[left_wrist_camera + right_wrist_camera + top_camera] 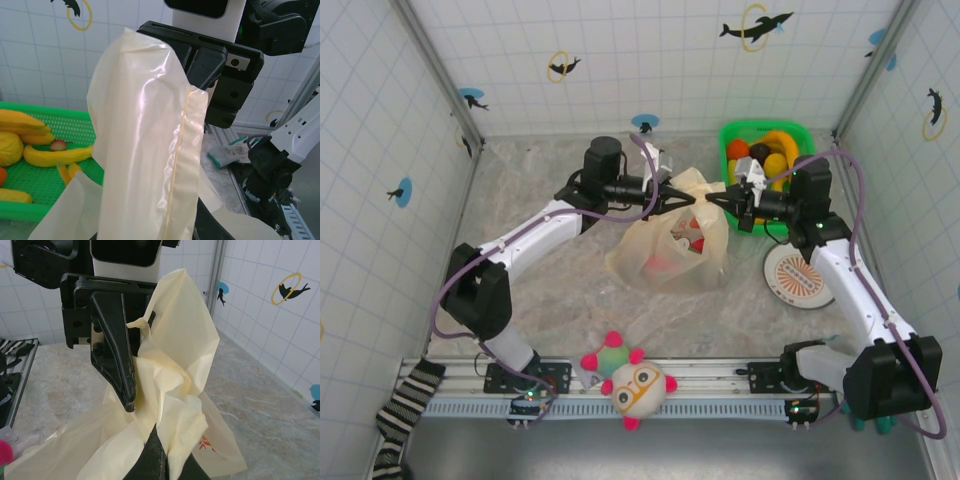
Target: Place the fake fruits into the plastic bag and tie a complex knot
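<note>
— Pinching a bag [670, 255] handle with the right gripper [723, 199], mid-table; can't tell the left gripper [670, 190] jaws under plastic.
— Seeing some fruits [682, 243] bagged, more in the basket [728, 130]; no knot yet.

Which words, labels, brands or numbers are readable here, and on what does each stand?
No readable text.
The wall stickers are dark animal shapes in rings.
The plastic bag carries prints, no letters.
The orange-and-white disc has markings too small to read.
</note>
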`<state>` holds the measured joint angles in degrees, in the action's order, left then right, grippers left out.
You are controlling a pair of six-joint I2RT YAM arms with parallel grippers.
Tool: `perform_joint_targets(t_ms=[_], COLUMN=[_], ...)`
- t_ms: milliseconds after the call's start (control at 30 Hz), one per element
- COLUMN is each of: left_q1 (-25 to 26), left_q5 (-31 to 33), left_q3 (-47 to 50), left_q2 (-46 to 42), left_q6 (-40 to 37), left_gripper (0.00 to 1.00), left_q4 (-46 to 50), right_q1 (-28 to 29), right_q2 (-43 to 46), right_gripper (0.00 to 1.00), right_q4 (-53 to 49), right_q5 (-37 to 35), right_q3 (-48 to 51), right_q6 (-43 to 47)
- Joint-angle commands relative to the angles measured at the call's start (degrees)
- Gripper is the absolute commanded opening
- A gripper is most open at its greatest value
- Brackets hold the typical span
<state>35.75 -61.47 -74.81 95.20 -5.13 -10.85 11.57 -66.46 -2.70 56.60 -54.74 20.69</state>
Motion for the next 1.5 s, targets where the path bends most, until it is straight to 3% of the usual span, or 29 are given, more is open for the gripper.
perform_joint_targets(t_ms=[0,133,400,467,567,700,800,900,1033,1200,1300,1467], left_q1=[0.23,0.21,0.21,0.22,0.33,0.49,0.94,1.91,3.74,4.93,5.77,6.61], left_q5=[-1.23,-1.22,0.11,1.16,3.77,7.68,10.02,12.93,17.25,19.15,20.37,22.43], left_q3=[-0.25,-0.25,-0.17,-0.25,0.22,1.78,2.67,2.98,3.78,4.01,4.23,6.95], left_q2=[-2.12,-2.47,-2.82,-3.04,-3.80,-5.56,-6.50,-7.17,-7.90,-8.33,-9.09,-10.61], left_q6=[-0.96,-1.03,-1.20,-1.15,-2.56,-6.35,-9.09,-13.15,-18.55,-20.79,-22.66,-25.55], left_gripper=[0.20,0.18,0.02,0.00,0.00,0.00,0.00,0.00,0.00,0.00,0.00,0.00], left_q4=[-1.01,-1.04,-1.02,-1.01,-0.34,0.69,0.96,2.20,3.41,3.65,3.72,3.56], right_q1=[0.12,0.08,0.07,-0.20,-1.09,-3.30,-6.09,-9.38,-10.39,-4.76,-2.78,1.77], right_q2=[0.01,-0.12,-0.34,-0.08,0.90,3.47,5.80,7.03,3.48,-0.18,-3.51,-8.07], right_gripper=[0.00,0.02,0.05,0.11,0.35,0.81,0.95,0.99,0.98,1.00,0.99,0.99], right_q4=[-0.85,-1.09,-3.26,-3.96,-3.82,-3.49,1.13,9.32,7.30,-5.44,-10.79,-24.70], right_q5=[-0.59,-1.04,-1.51,-1.08,0.09,1.70,2.54,-0.87,-6.02,-14.19,-16.52,-19.57], right_q3=[0.12,0.16,-0.59,-1.19,-2.78,-4.70,-4.93,-5.42,-10.20,-16.16,-20.15,-26.29], right_q6=[1.04,1.28,2.68,2.61,-0.08,-6.34,-15.63,-31.97,-49.24,-42.95,-41.73,-31.85])
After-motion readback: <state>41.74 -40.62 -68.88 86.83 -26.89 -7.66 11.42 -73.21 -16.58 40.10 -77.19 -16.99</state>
